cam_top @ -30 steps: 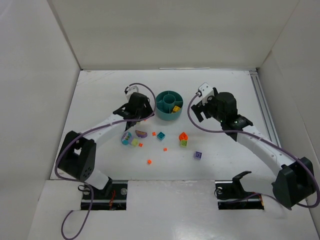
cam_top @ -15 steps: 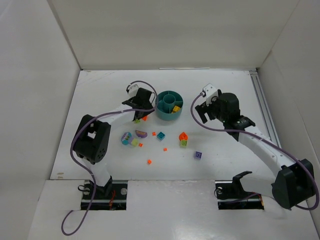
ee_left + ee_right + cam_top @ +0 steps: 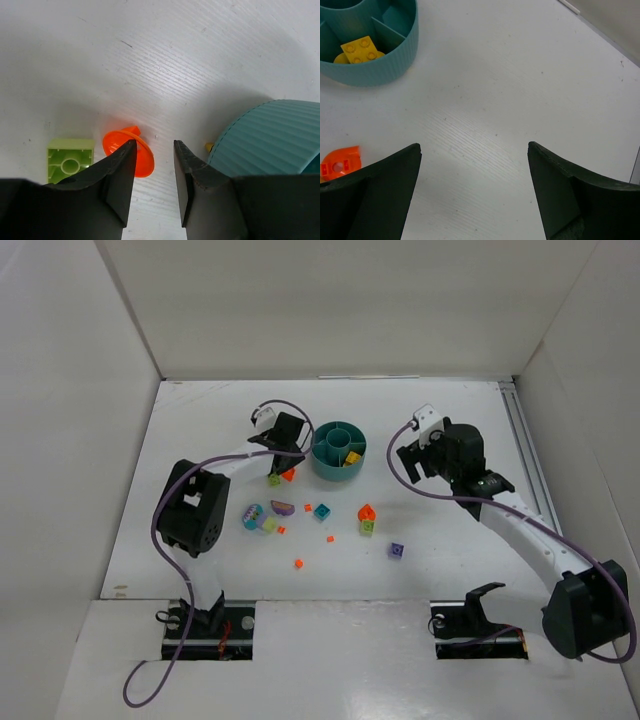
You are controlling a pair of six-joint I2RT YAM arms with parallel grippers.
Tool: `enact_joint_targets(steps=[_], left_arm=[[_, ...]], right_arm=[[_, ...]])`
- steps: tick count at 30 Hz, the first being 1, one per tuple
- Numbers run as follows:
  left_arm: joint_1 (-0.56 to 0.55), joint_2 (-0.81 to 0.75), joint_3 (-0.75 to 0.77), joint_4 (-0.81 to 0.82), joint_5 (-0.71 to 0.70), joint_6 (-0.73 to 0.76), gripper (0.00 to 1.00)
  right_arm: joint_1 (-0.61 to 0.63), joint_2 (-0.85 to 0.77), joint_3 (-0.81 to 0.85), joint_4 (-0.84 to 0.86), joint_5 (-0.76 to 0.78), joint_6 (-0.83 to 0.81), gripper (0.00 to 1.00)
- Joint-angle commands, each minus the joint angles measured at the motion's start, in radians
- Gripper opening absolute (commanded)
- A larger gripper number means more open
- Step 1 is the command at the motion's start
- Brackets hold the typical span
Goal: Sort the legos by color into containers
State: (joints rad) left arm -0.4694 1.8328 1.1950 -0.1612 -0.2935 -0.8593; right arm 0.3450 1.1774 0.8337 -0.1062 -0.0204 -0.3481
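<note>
The teal dish (image 3: 318,462) stands at mid-table with yellow legos (image 3: 350,458) in one wedge. My left gripper (image 3: 284,464) is low over the table just left of the dish. In the left wrist view its jaws (image 3: 154,145) stand a narrow gap apart, open, with part of an orange lego between them. The orange cone-shaped lego (image 3: 131,154) lies partly under the left finger, a lime brick (image 3: 70,159) further left, and the dish wall (image 3: 270,130) to the right. My right gripper (image 3: 408,460) hangs wide open right of the dish, empty (image 3: 475,147).
Loose legos lie in front of the dish: a teal one (image 3: 322,511), a purple curved one (image 3: 283,507), an orange and lime pair (image 3: 366,518), a purple brick (image 3: 396,550), several tiny orange bits. A yellow brick (image 3: 359,49) shows in the dish, an orange brick (image 3: 339,162) on the table.
The left gripper has come down beside the dish and its jaws have narrowed. The right gripper has drifted slightly right, still wide open.
</note>
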Motion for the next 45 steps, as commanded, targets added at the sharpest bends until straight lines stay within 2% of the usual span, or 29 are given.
enact_joint_targets(steps=[1, 7, 8, 15, 17, 24, 35, 41, 45], left_arm=[[0.002, 0.019, 0.054, -0.006, -0.022, -0.003, 0.32], [0.002, 0.045, 0.064, -0.029, -0.013, -0.003, 0.28], [0.002, 0.045, 0.064, -0.029, -0.013, -0.012, 0.23], [0.002, 0.054, 0.064, -0.029, -0.013, -0.001, 0.04], [0.002, 0.065, 0.077, -0.038, -0.013, -0.001, 0.04], [0.002, 0.092, 0.097, -0.069, -0.022, 0.008, 0.23], [0.002, 0.112, 0.115, -0.127, -0.032, 0.017, 0.26], [0.002, 0.002, 0.06, 0.0, 0.017, 0.097, 0.25], [0.002, -0.064, 0.025, 0.012, 0.005, 0.118, 0.25]], right_arm=[[-0.018, -0.016, -0.005, -0.001, 0.017, 0.003, 0.92], [-0.018, -0.016, -0.005, -0.001, 0.027, -0.006, 0.92], [-0.018, -0.016, -0.005, -0.001, 0.027, -0.006, 0.92], [-0.018, -0.005, -0.005, -0.001, 0.027, -0.006, 0.92], [-0.018, -0.005, -0.005, -0.001, 0.027, -0.006, 0.92], [-0.018, -0.024, -0.005, -0.001, 0.027, -0.006, 0.92], [-0.018, -0.024, -0.005, 0.008, 0.027, 0.003, 0.92], [-0.018, -0.003, -0.005, 0.008, 0.016, 0.003, 0.92], [-0.018, 0.007, -0.005, 0.017, 0.016, 0.003, 0.92]])
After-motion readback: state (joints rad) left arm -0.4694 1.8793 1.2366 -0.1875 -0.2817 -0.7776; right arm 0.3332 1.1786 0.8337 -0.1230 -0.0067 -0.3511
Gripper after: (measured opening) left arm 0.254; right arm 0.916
